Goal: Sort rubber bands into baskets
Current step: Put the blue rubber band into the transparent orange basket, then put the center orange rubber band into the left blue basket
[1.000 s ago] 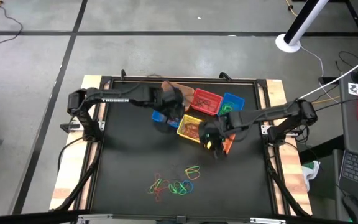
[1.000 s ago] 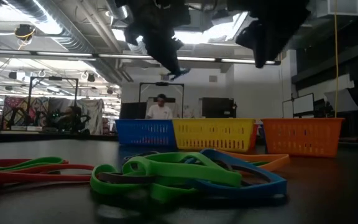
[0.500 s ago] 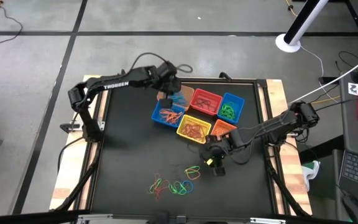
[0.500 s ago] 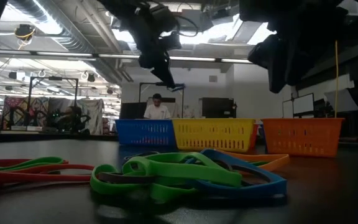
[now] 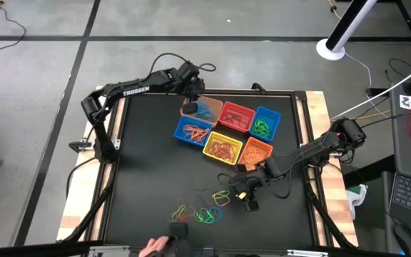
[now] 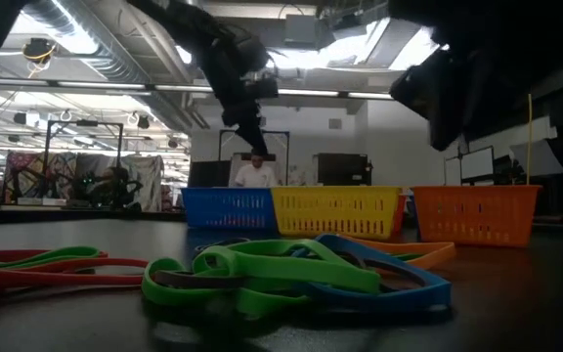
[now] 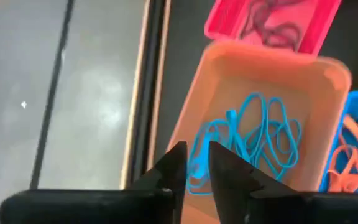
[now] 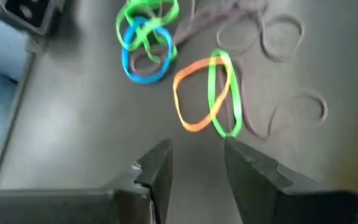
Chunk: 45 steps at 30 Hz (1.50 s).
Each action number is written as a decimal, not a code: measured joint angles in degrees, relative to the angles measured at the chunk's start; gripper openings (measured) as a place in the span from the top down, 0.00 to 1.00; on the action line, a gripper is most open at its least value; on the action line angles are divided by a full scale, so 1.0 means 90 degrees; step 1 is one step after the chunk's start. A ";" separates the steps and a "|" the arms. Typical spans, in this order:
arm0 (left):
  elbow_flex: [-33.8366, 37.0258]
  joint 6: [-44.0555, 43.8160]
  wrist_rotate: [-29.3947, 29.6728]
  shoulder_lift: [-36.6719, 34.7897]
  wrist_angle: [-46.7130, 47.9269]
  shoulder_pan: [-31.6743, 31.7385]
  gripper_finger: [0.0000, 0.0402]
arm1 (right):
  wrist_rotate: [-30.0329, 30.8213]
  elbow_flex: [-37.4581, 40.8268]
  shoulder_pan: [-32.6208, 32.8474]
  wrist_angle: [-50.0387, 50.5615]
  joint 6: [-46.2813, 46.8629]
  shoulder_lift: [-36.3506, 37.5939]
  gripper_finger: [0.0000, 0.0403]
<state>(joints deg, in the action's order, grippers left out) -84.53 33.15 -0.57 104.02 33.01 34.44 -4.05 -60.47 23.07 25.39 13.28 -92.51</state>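
Left gripper (image 5: 193,91) sits above the far-left end of the basket cluster, over the tan-orange basket (image 5: 200,109); in its wrist view the fingers (image 7: 174,167) stand close together with only a slim gap and nothing between them, and blue bands (image 7: 253,140) lie loose in that basket beneath. Six baskets huddle at the far middle of the table (image 5: 148,178): red basket (image 5: 236,118) beside the tan-orange one, a blue basket (image 5: 265,123) with green bands to its right, a second blue basket (image 5: 192,131) holding orange bands, the yellow basket (image 5: 222,148), and the orange basket (image 5: 256,150). Right gripper (image 5: 247,196) hangs above the near part of the table, just beside the loose pile of rubber bands (image 5: 200,211). Its fingers (image 8: 156,165) are spread moderately, empty. The wrist view shows an orange band crossed with a green one (image 8: 207,93) directly ahead, a blue-and-green tangle (image 8: 145,38) farther on, and several pale loops whose colour is hard to make out. A hand (image 5: 155,247) with a small dark object shows at the near table edge. In the low view, a person (image 6: 255,172) stands behind the baskets, far off.
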 joint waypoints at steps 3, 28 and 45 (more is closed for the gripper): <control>0.0000 -0.0020 0.0093 0.0243 -0.0030 0.0022 0.77 | -0.0001 0.0000 0.0023 -0.0244 0.0000 -0.0023 0.65; 0.0005 -0.0027 0.0139 0.0545 0.0011 -0.0380 0.63 | -0.0052 -0.0005 0.0228 -0.1474 -0.0724 -0.1634 0.65; 0.0005 -0.0028 0.0139 0.0544 0.0117 -0.0550 0.64 | 0.0062 -0.0007 0.0228 -0.1700 -0.0733 -0.1717 0.71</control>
<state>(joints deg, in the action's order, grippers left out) -84.49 32.90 0.69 108.91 34.05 29.49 -3.49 -60.53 25.12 10.09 6.68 -107.96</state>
